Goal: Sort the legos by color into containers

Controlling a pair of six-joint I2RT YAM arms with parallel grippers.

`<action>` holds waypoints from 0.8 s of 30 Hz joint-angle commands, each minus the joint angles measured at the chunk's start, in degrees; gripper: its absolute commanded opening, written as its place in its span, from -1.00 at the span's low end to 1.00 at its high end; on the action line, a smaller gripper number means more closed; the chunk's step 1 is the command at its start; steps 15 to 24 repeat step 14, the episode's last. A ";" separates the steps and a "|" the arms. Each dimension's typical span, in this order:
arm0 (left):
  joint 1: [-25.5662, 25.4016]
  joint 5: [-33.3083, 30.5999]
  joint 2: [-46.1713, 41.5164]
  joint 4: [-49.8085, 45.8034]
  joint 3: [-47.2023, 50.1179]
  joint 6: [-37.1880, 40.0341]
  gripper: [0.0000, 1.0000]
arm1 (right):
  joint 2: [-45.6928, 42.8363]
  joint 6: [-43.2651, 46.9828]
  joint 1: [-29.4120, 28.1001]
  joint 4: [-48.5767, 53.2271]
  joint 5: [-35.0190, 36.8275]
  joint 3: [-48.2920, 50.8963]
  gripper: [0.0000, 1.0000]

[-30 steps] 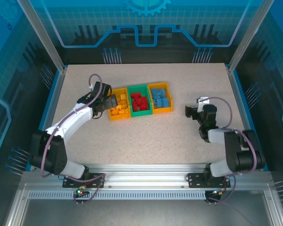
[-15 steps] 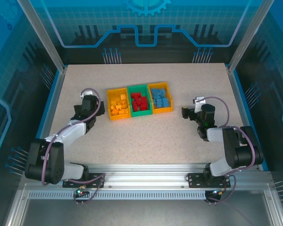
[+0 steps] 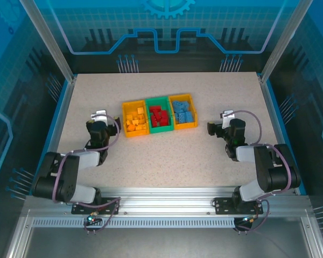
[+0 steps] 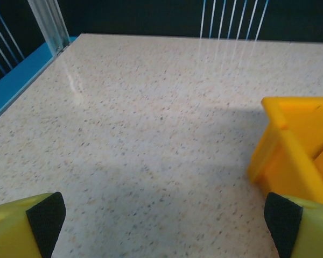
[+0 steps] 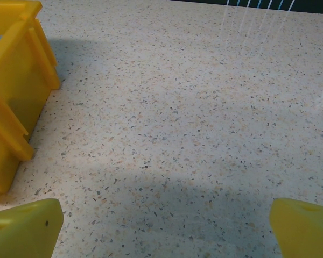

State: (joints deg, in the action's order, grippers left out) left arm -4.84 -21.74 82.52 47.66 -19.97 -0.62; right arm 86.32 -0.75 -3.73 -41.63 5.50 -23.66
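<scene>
Three containers in a row mid-table, walls touching, long sides running away from the arms.

- Left yellow bin point(image 3: 134, 134): orange-yellow legos point(image 3: 134, 121), a loose heap covering most of the floor.
- Green bin point(image 3: 160, 129), middle: red legos point(image 3: 159, 115), piled, some stacked on each other.
- Right yellow bin point(image 3: 186, 126): blue legos point(image 3: 183, 112), spread over both its far and near halves.

Each bin holds one color as far as the top view resolves. Individual bricks are too small to count reliably.

Speckled table point(image 3: 204, 156) around the bins.

Left gripper point(image 4: 164, 217): claw spread wide, black pads at the two lower corners of its wrist view, only tabletop between them. It sits low over the table on the near left side of the left yellow bin. That bin's far left corner stands beyond the right finger, apart from it. The edge of one orange-yellow brick shows inside the wall.

Right gripper point(image 5: 167, 220): claw also spread wide, yellow fingertips at the frame's lower corners, only tabletop between. It sits low, to the right of the right yellow bin and apart from it. The bin's ribbed outer wall runs up the left of that view, with a sliver of blue at its rim.

Both arms are folded back near their bases.
</scene>
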 commanded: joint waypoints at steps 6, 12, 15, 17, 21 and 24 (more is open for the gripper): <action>1.92 7.08 5.90 4.48 -1.64 -0.39 0.98 | -0.10 1.18 0.08 -1.66 -1.22 -0.97 1.00; 2.91 8.20 6.09 5.45 -1.47 -0.74 0.98 | -0.10 1.12 0.30 -1.44 -1.85 -1.12 1.00; 2.92 8.20 6.10 5.43 -1.41 -0.65 0.98 | -0.10 1.15 0.25 -1.44 -1.84 -1.12 1.00; 2.92 8.20 6.10 5.43 -1.41 -0.65 0.98 | -0.10 1.15 0.25 -1.44 -1.84 -1.12 1.00; 2.92 8.20 6.10 5.43 -1.41 -0.65 0.98 | -0.10 1.15 0.25 -1.44 -1.84 -1.12 1.00; 2.92 8.20 6.10 5.43 -1.41 -0.65 0.98 | -0.10 1.15 0.25 -1.44 -1.84 -1.12 1.00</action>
